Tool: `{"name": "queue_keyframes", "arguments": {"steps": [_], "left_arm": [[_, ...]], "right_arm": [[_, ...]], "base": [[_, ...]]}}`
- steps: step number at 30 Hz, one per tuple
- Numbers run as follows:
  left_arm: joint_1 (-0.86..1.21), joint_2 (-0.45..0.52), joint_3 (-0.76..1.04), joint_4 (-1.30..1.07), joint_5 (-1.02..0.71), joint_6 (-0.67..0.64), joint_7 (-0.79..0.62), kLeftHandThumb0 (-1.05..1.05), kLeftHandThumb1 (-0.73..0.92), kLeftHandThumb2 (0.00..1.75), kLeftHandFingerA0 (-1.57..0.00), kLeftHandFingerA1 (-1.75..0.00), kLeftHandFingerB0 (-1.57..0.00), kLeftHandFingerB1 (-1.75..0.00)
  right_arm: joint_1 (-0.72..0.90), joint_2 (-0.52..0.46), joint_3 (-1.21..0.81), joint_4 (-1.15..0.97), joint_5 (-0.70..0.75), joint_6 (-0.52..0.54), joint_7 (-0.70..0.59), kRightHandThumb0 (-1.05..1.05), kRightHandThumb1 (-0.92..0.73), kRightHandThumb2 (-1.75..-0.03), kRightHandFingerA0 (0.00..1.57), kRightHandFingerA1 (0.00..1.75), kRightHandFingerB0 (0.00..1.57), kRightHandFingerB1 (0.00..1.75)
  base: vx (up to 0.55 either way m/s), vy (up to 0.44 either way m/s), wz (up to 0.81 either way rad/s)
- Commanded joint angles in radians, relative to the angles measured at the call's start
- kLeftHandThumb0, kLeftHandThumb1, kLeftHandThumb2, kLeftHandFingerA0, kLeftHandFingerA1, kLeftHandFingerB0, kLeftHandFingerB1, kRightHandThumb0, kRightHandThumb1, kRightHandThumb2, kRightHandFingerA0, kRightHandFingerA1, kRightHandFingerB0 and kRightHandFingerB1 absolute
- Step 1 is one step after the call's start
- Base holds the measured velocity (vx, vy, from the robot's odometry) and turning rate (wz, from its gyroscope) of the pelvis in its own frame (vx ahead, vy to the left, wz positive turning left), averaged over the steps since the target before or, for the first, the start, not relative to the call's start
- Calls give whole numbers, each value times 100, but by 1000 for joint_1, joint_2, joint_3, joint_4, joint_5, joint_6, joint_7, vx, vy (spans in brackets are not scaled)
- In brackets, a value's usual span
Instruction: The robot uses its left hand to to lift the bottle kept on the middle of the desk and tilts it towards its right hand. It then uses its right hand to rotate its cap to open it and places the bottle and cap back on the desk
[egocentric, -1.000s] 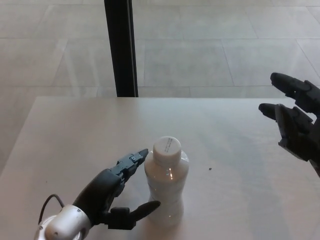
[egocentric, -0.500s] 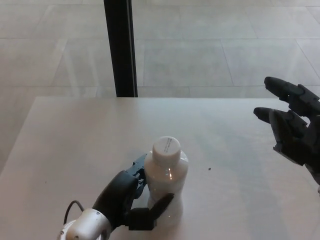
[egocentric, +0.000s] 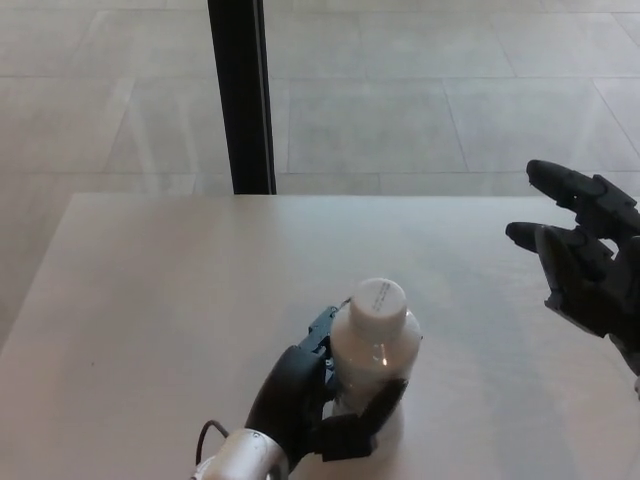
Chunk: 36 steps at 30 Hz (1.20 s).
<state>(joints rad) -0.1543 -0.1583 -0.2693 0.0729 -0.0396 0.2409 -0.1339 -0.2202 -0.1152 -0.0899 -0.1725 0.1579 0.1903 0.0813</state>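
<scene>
- One pale grey tiled floor (egocentric: 400, 90) fills the upper half of the head view, crossed by a single black upright post (egocentric: 240, 95) standing behind the desk's far edge.
- One light beige rectangular desk (egocentric: 150, 290) spans the lower half.
- Two black three-fingered hands show. The right hand (egocentric: 580, 250) hangs above the desk's right edge with its fingers spread wide and empty, about where it was half a second ago.
- The left hand (egocentric: 320, 400) comes up from the bottom edge and is wrapped round the bottle, thumb across the front, fingers behind. It has carried the bottle to the right of where it stood a second ago.
- One clear plastic bottle (egocentric: 378, 350) with a milky look sits in that grip near the desk's middle front; whether its base touches the desk is hard to judge, since the hand hides it.
- One white round screw cap (egocentric: 380, 297) is on the bottle; small grey print marks its top, too tiny to read.
</scene>
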Motion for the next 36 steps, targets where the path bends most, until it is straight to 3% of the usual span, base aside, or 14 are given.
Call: {"name": "queue_keyframes", "arguments": {"steps": [1,2,3,5,6,7,8,10,12,13,15,17,35,36], "left_arm": [[0,-35,-53,22,66,38,70,-104,43,77,0,-11,0,-6],[3,-51,-59,23,79,42,101,-104,43,77,0,-11,0,-6],[10,-82,-75,32,123,35,176,-53,52,60,0,-8,0,0],[20,-140,-93,72,193,-14,332,-34,49,75,-20,-60,0,0],[21,-158,-100,104,217,-65,395,-24,65,58,-49,-84,0,-3],[19,-179,-102,141,240,-121,467,-24,61,81,-71,-101,0,-2],[13,-195,-104,158,256,-130,516,-9,80,65,-76,-130,0,-26],[-1,-193,-117,188,291,-153,575,-1,92,73,-93,-166,-26,-50],[-15,-170,-138,182,314,-125,575,4,90,84,-87,-169,-72,-80],[-17,-164,-144,177,319,-109,575,7,86,94,-81,-174,-79,-105],[-16,-158,-152,176,322,-114,581,7,86,94,-81,-174,-79,-105],[-20,-150,-155,192,333,-128,603,11,75,122,-80,-175,-63,-172],[-105,-18,-114,126,356,-18,519,8,66,125,-78,-175,-63,-173],[-114,-7,-105,120,355,-13,504,10,63,131,-80,-175,-66,-172]], "right_arm": [[23,-4,-6,-16,-29,-16,-19,-76,-76,-63,34,70,36,31],[23,-4,-8,-18,-30,-13,-22,-76,-76,-63,34,70,36,31],[28,-2,-8,-23,-36,-12,-27,-75,-76,-64,35,69,37,32],[30,1,-11,-33,-44,-7,-39,-69,-75,-63,44,70,38,32],[29,7,-11,-36,-54,-8,-54,-69,-61,-97,47,73,31,48],[29,19,-15,-38,-48,-13,-62,-61,-58,-96,51,75,31,49],[30,25,-20,-40,-39,-13,-64,-58,-72,-62,56,78,41,33],[34,29,-24,-48,-30,-12,-61,-50,-72,-62,66,83,41,34],[36,31,-33,-50,-20,-17,-57,-43,-69,-61,73,87,42,35],[37,31,-35,-51,-19,-20,-55,-39,-71,-63,77,90,43,36],[38,31,-36,-53,-21,-22,-54,-39,-71,-63,77,90,43,36],[37,31,-38,-50,-24,-41,-53,-33,-68,-60,88,98,44,37],[83,-69,18,-127,1,-32,119,-44,-63,-59,84,100,46,38],[87,-92,29,-134,-4,-30,143,-53,-49,-85,86,96,38,51]], "base": [[0,0,0],[0,0,0],[0,0,0],[0,0,0],[0,0,0],[0,0,0],[0,0,0],[0,0,0],[0,0,0],[0,0,0],[0,0,0],[0,0,0],[0,0,0],[0,0,0]]}}
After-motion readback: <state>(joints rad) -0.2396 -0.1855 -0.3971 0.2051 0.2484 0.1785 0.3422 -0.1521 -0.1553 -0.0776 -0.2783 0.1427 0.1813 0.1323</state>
